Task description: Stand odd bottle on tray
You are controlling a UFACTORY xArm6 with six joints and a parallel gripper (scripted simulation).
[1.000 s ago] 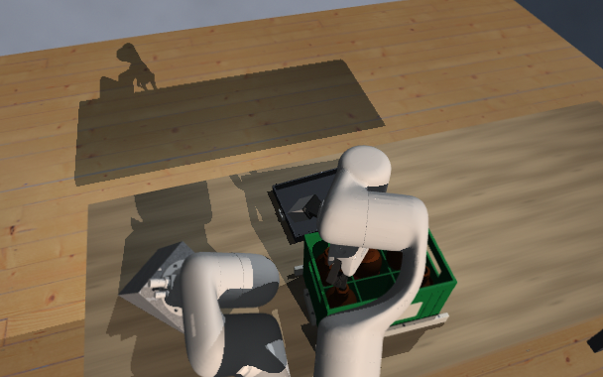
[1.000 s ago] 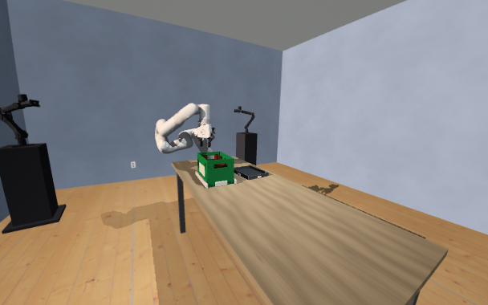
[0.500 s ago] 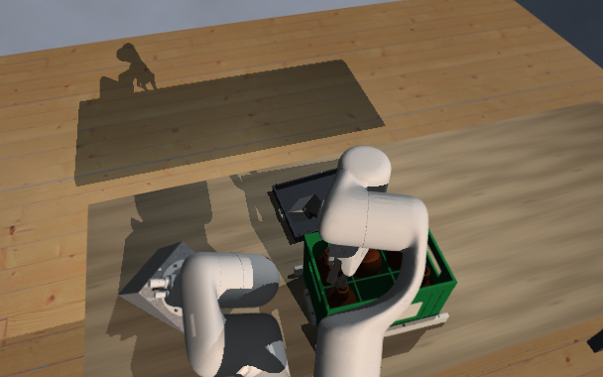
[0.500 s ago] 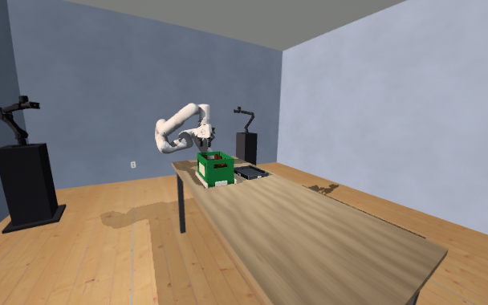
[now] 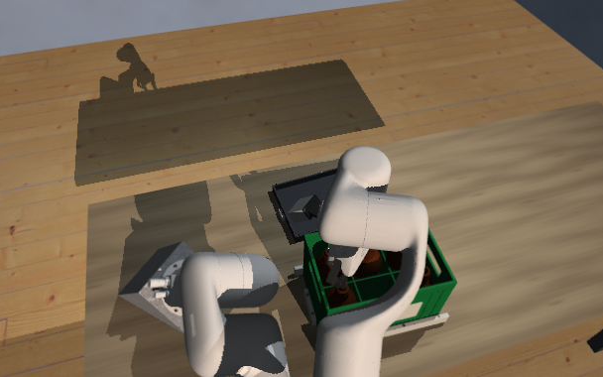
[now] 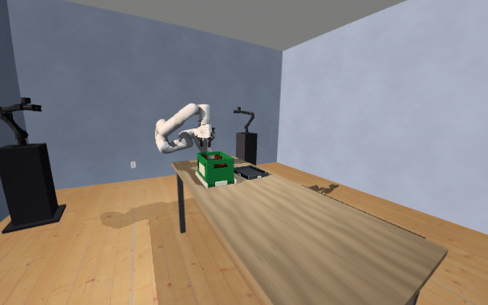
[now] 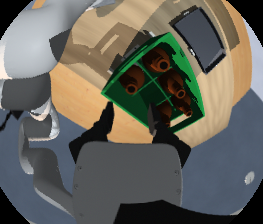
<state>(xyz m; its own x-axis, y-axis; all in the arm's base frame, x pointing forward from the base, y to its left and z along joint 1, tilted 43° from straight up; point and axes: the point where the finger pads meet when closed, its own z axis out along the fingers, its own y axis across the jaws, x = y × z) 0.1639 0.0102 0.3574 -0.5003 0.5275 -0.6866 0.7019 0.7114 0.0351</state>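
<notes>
The pincer (image 5: 339, 278) (image 6: 205, 143) (image 7: 131, 108) is a bit more than half open, with a gap between its two black fingers. It has hold of nothing. It points down over the green crate (image 5: 438, 298) (image 6: 219, 175) (image 7: 189, 75), at the end of the bent white arm (image 5: 394, 223) (image 6: 178, 120) (image 7: 27, 45).

The crate sits flat on the counter (image 5: 513, 198) (image 6: 294, 217) (image 7: 217, 95). In the exterior view it is near the far short edge and close to the left long edge, not far from the far left corner. White bits poke out around its bottom.

All five brown bottles (image 5: 341, 298) (image 6: 217, 157) (image 7: 132, 80) are in the crate, each in its own little box. I cannot tell which one has the odd neck, so I only know it is in there with the others.

The dark tray (image 5: 301, 193) (image 6: 250, 172) (image 7: 199, 40) lies flat just beside the crate, on the side by the right long edge in the exterior view. The near right corner of the counter is well apart from both.
</notes>
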